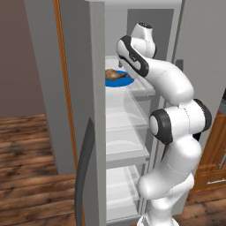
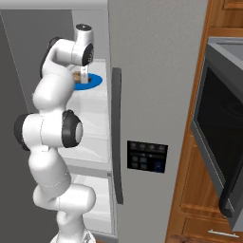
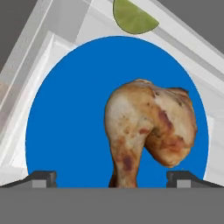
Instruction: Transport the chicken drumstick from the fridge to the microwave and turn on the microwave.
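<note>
Fridge [image 1: 95, 132] door stands open — access to the shelf with the blue plate [image 3: 65, 122] unobstructed from the front. Green object [image 3: 131, 15] sits beyond the plate — shelf walls close both sides.

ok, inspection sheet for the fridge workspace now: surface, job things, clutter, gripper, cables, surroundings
Surface: white fridge shelf, carries the blue plate.
Job's things: chicken drumstick lies on the plate; fridge left door open; microwave door ajar.
Clutter: green rounded item beyond the plate, kind unclear.
Grippers: gripper open, above the drumstick, holding nothing.
Cables: nothing seen.
Surroundings: wooden cabinets, wood floor.
</note>
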Available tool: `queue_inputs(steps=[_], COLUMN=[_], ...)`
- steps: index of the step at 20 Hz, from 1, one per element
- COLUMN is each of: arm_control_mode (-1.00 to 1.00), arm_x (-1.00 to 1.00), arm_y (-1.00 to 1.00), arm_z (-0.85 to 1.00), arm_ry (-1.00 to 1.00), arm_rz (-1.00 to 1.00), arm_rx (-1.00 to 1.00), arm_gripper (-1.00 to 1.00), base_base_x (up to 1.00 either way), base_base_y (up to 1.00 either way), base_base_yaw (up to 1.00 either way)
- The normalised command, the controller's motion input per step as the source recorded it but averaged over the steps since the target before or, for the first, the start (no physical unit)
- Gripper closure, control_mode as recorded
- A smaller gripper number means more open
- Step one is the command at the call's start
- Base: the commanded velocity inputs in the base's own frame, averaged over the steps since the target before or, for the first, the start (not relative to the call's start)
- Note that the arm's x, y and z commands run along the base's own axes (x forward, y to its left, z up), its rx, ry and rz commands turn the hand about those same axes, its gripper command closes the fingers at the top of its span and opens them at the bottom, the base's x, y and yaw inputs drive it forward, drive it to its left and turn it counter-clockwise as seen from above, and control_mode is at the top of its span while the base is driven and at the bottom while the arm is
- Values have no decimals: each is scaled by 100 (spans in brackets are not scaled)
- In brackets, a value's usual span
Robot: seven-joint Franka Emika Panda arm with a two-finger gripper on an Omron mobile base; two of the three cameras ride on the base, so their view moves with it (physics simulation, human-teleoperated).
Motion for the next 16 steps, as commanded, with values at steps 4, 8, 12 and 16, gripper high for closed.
queue_inputs(steps=[4,8,12,16], arm_control_mode=[-100,-100,-100,-100], arm_x=[33,31,22,4], arm_y=[0,0,0,3], arm_z=[0,0,-3,-15], arm_ry=[0,0,4,10], arm_rz=[0,0,0,0], arm_rx=[0,0,0,0], arm_gripper=[-100,-100,-100,-100], base_base_x=[0,0,0,0], base_base_y=[0,0,0,0], base_base_yaw=[0,0,0,0])
